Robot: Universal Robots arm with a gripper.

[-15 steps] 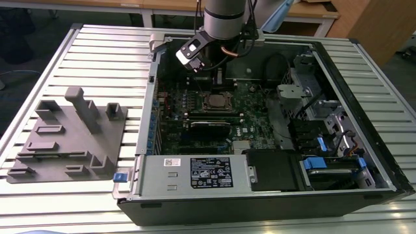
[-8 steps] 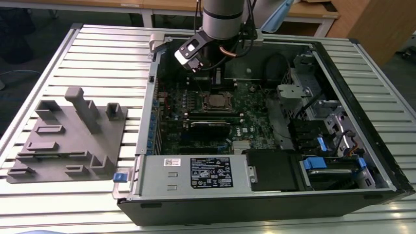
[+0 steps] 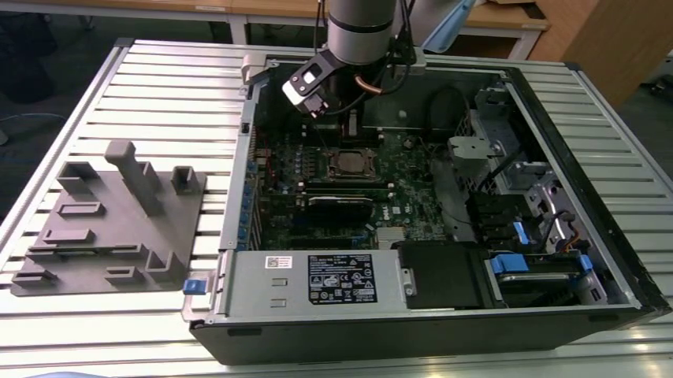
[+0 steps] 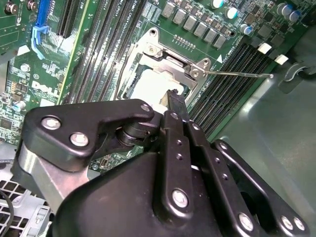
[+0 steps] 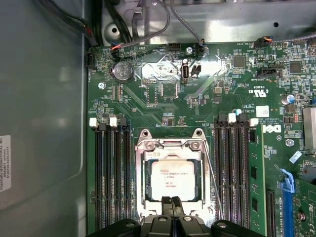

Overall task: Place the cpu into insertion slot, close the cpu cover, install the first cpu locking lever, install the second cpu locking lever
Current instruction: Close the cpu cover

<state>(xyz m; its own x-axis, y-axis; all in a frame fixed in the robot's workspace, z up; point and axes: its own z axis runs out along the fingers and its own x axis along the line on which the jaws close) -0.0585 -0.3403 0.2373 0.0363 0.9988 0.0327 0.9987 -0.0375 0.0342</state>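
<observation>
Cpu (image 5: pixel 173 180) is sitting in the insertion slot (image 5: pixel 147 193), toward the far middle of the open computer case (image 3: pixel 421 340), with the cpu cover (image 5: pixel 170 144) appearing to be lying flat around it. Your claw (image 5: pixel 172 203) is hovering at the chip's edge, fingers pressed together and gripping nothing. One thin locking lever (image 4: pixel 237 74) is standing free over the memory slots (image 5: pixel 232 168), so you are likely working the first lever step. It is calling for a fine, steady push on slender wire.
</observation>
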